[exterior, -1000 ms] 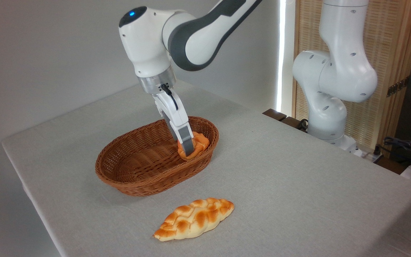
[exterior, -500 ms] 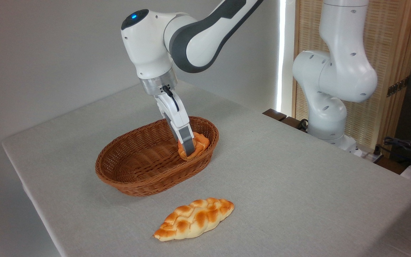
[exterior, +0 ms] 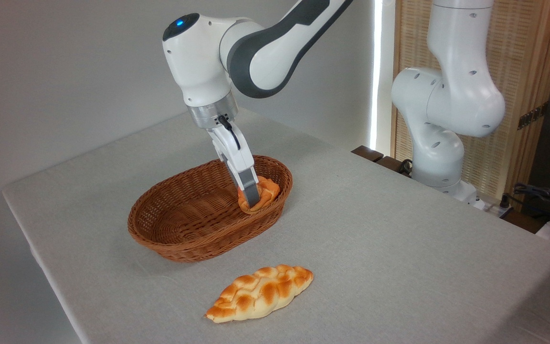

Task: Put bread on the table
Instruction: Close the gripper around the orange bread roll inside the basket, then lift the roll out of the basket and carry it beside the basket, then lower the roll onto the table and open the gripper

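Loaf [exterior: 259,293]: braided, lower centre, lying on table [exterior: 399,248].
Basket [exterior: 179,234]: wicker, mid-frame, just behind loaf.
Bread [exterior: 264,192]: in basket's right end.
Gripper [exterior: 252,198]: fingers appear clamped on bread; far finger hidden.

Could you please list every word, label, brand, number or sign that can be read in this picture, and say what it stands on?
There is no readable text.
The arm shows only a blue light, no lettering.
The tool, the bread, the wicker basket, the braided loaf and the table bear no text.
The dark tag on the wooden screen at right is too small to read.
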Motion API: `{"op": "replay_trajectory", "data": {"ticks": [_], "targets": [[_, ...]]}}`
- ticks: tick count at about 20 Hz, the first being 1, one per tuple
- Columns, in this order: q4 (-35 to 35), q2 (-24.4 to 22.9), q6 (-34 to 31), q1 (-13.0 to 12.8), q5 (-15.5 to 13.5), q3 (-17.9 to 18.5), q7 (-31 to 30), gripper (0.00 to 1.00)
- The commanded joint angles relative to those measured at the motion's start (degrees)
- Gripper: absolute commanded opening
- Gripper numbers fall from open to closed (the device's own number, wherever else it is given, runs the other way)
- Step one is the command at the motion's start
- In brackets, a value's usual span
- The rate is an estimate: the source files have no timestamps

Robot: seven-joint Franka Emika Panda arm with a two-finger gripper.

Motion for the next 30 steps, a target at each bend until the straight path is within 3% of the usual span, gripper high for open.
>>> {"op": "replay_trajectory", "data": {"ticks": [1,6,12,15,17,19,20,22,24,26,30], "targets": [[-1.9,-0.5,1.2,-0.2,-0.5,-0.1,0.8,0.38],[0.5,-0.6,0.8,-0.1,-0.5,0.8,0.5,0.39],[10.6,-1.0,-0.4,0.0,-0.5,7.0,0.3,0.39],[14.6,-1.1,-4.2,0.0,-0.4,9.9,0.7,0.39],[15.0,-2.1,-7.6,0.0,3.1,11.0,3.2,0.39],[14.6,-3.5,-12.7,0.1,8.1,12.1,9.2,0.41],[14.3,-3.8,-14.9,0.1,9.1,13.1,11.9,0.41],[11.3,-3.9,-15.4,0.1,11.4,15.7,17.2,0.41],[8.3,-3.8,-15.0,0.1,16.2,16.8,20.6,0.41],[5.6,-3.6,-14.2,0.1,17.3,17.6,21.0,0.39],[-1.8,-3.4,-5.4,0.0,17.1,17.6,20.1,0.39]]}}
